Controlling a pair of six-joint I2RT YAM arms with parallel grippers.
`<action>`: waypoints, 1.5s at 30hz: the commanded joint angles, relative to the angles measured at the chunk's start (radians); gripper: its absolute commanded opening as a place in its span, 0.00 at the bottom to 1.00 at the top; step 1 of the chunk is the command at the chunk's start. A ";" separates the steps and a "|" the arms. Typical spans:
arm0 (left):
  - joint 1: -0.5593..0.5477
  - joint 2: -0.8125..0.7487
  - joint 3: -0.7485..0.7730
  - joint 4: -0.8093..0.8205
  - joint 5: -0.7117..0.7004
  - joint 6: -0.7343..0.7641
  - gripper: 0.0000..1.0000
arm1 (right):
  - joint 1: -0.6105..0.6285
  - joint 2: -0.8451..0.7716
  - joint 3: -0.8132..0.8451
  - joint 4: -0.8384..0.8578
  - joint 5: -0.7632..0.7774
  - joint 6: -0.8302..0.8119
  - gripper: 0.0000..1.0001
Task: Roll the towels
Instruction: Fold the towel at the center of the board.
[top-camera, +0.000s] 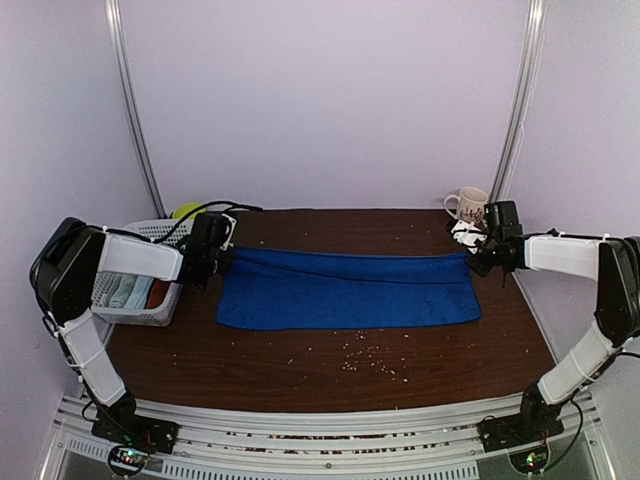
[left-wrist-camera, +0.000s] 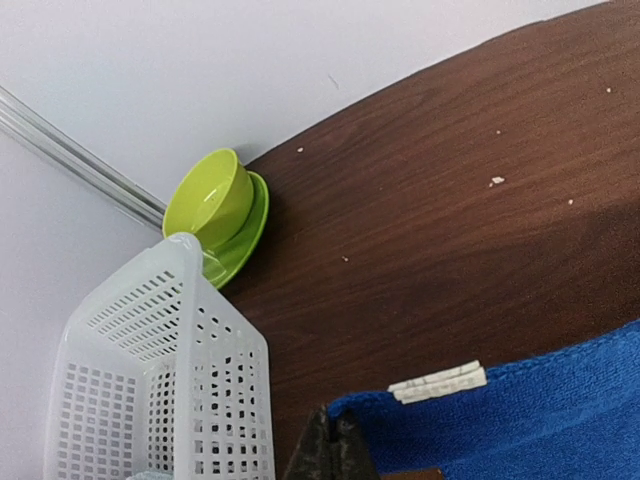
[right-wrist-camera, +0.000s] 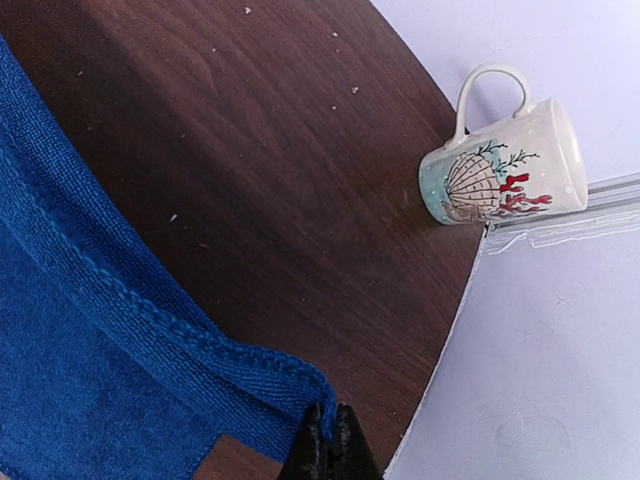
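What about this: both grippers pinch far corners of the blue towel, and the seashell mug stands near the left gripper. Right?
No: the seashell mug stands near the right gripper, as the right wrist view shows. The left gripper and the right do pinch far corners of the blue towel.

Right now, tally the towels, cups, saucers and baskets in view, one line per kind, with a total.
Towels: 4, the blue towel and the two pale green towels and the orange-red towel in the white basket
Cups: 2, the green cup and the patterned mug
Saucers: 1, the green saucer
Baskets: 1, the white basket
Total: 8
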 joint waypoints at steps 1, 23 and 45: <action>0.005 -0.066 -0.034 -0.013 0.031 -0.040 0.00 | -0.009 -0.040 -0.048 -0.048 -0.030 -0.035 0.00; -0.069 -0.172 -0.143 -0.145 -0.009 -0.095 0.00 | -0.044 -0.187 -0.196 -0.055 -0.072 -0.106 0.00; -0.142 -0.211 -0.240 -0.219 -0.032 -0.159 0.00 | -0.044 -0.255 -0.324 -0.113 -0.126 -0.216 0.00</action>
